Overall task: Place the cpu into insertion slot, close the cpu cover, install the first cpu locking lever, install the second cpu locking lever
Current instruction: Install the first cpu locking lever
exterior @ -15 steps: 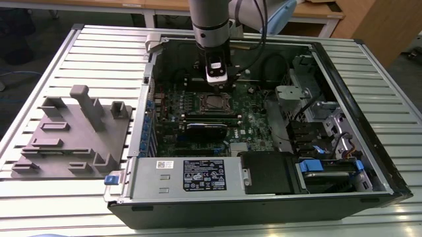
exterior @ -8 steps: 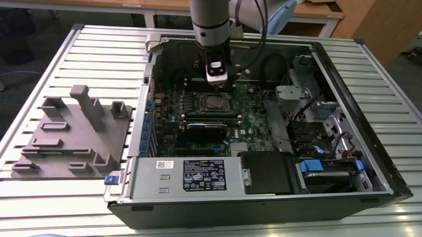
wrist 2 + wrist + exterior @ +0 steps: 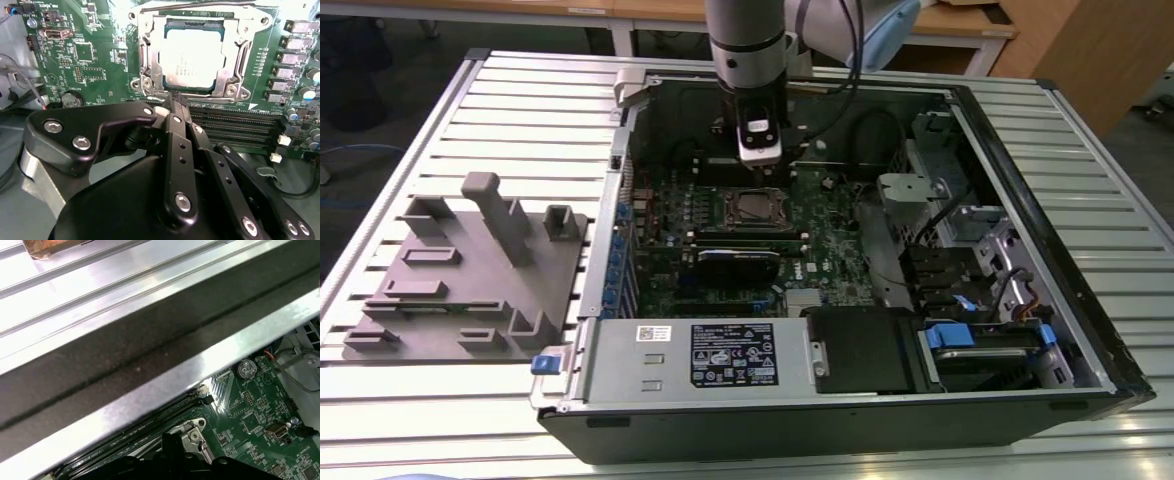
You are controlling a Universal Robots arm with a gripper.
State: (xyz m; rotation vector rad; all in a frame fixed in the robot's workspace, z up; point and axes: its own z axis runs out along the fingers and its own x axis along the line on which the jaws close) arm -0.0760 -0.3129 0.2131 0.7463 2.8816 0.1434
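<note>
Slatted aluminium surface (image 3: pixel 1067 140) carries an open computer case (image 3: pixel 854 400) lying on its side, with wooden furniture behind it. Exterior view: a grey moulded fixture block (image 3: pixel 467 270) rests on the surface at the exterior view's left of the case. Inside the case the green motherboard (image 3: pixel 827 230) lies flat, with the power supply (image 3: pixel 707 355) nearest the camera. The arm (image 3: pixel 747 50) reaches straight down into the case, and its hand (image 3: pixel 763 170) hangs just above the board, near the far edge of the insertion slot (image 3: pixel 754 207).

Second wrist view: the cpu (image 3: pixel 192 59) sits in the insertion slot (image 3: pixel 150 55), its silver-grey top showing through the window of the cpu cover (image 3: pixel 235 50), which lies flat over it. A thin wire locking lever (image 3: pixel 200 6) runs along the far side of the socket. The black fingers (image 3: pixel 177 150) of the hand (image 3: pixel 175 100) are drawn together to a single tip with nothing between them, and that tip stands at the near edge of the socket frame, beside the long black memory slots (image 3: pixel 235 127).

First wrist view: the metal wall of the case (image 3: pixel 150 355) crosses the scene, with a corner of the motherboard (image 3: pixel 260 425), a coin cell (image 3: pixel 246 368) and the tip of the hand (image 3: pixel 172 450) beyond it.
</note>
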